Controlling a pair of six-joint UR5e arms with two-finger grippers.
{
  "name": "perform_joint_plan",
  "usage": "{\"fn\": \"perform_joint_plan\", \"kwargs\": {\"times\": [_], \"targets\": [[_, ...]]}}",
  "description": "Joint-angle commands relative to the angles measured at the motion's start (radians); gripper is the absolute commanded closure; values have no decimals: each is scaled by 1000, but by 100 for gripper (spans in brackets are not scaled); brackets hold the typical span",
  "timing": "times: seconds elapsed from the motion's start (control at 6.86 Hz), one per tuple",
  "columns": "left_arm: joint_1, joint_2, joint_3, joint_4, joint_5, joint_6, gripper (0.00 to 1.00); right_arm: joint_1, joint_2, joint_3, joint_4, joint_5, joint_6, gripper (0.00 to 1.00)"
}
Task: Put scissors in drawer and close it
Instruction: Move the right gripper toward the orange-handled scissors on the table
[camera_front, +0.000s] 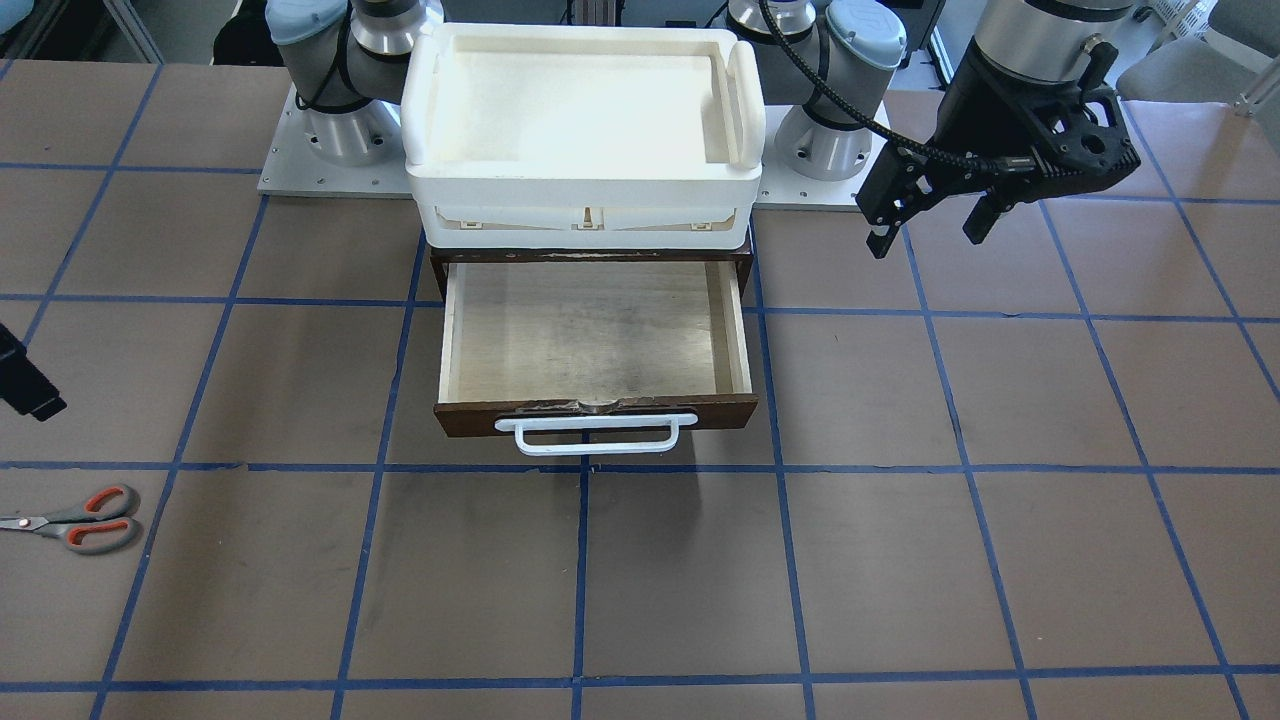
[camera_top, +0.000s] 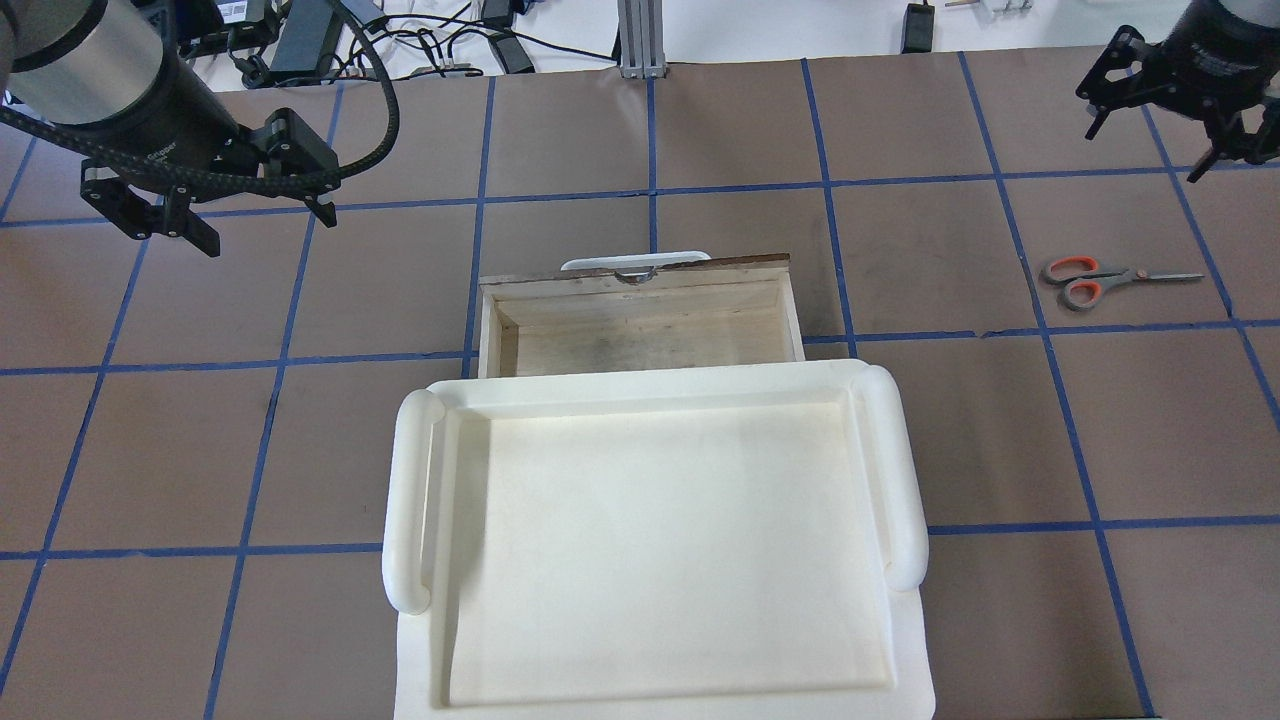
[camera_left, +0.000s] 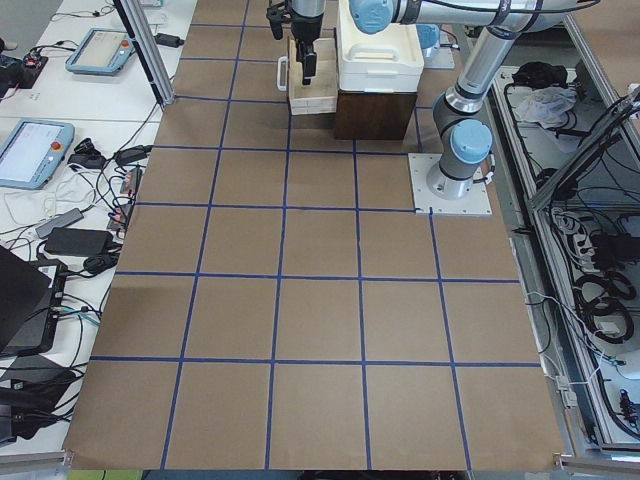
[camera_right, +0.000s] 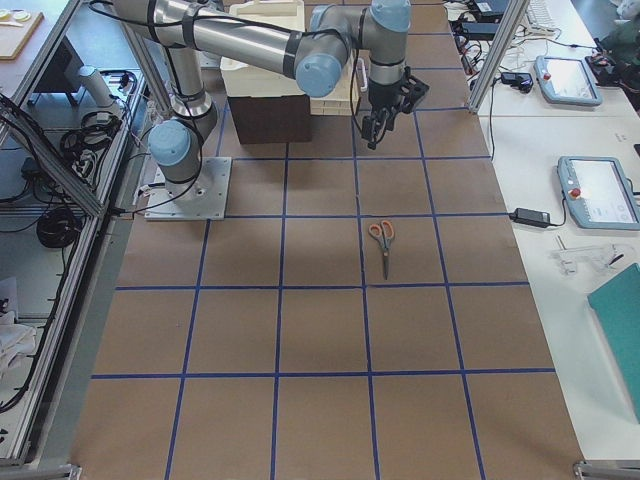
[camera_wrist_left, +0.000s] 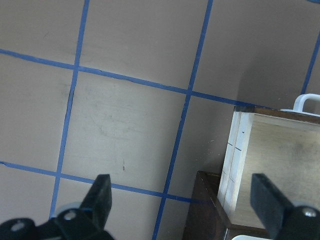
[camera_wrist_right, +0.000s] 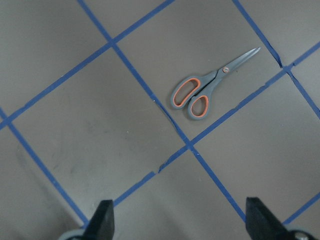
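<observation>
From the camera facing the robot, the drawer (camera_front: 596, 335) is pulled open under a white tray (camera_front: 420, 110), its white handle (camera_front: 597, 435) facing away from the robot, and nothing lies on its pale floor. The scissors (camera_front: 75, 521) lie flat on the table (camera_front: 1000, 560), well apart from the drawer on the robot's right side, blades closed and pointing away from the drawer, orange-lined loops toward it. The left end effector (camera_front: 927, 238) hangs in the air on the other side of the drawer, its fingers spread and holding nothing.

From overhead, the right end effector (camera_top: 1145, 150) hovers above the table farther out from the drawer than the scissors. It is released, with its fingers apart, and it does not touch them. The left end effector is on the drawer's far side from the scissors.

In the view from the table's left end, the drawer is far off and the scissors cannot be made out.

In the view from the table's right end, the scissors lie alone on the table, nearer the camera than the drawer, with the right end effector raised above the table beyond the scissors.

The left wrist camera shows two spread fingers (camera_wrist_left: 100, 197) over bare table beside the drawer's corner.

The right wrist camera shows the scissors ahead of its wide-open fingers (camera_wrist_right: 102, 220), clear of both.
</observation>
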Motion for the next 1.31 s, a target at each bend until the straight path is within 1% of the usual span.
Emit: {"fn": "perform_joint_plan", "kwargs": {"times": [0.0, 0.15, 0.29, 0.44, 0.58, 0.73, 0.88, 1.02, 1.17], "targets": [[1, 1, 0, 0, -1, 0, 0, -102, 77, 32, -150, 55, 145, 2], [1, 1, 0, 0, 1, 0, 0, -172, 149, 51, -202, 64, 147, 3], [1, 1, 0, 0, 1, 0, 0, -253, 224, 51, -202, 107, 154, 2], [1, 1, 0, 0, 1, 0, 0, -269, 241, 46, -213, 110, 215, 7], [1, 1, 0, 0, 1, 0, 0, -265, 247, 54, -218, 113, 339, 6], [1, 1, 0, 0, 1, 0, 0, -246, 255, 72, -221, 141, 380, 6], [1, 1, 0, 0, 1, 0, 0, -243, 308, 98, -315, 138, 374, 7], [0, 1, 0, 2, -1, 0, 0, -229, 342, 103, -376, 132, 368, 8], [1, 1, 0, 2, -1, 0, 0, -208, 355, 105, -383, 126, 381, 9]]}}
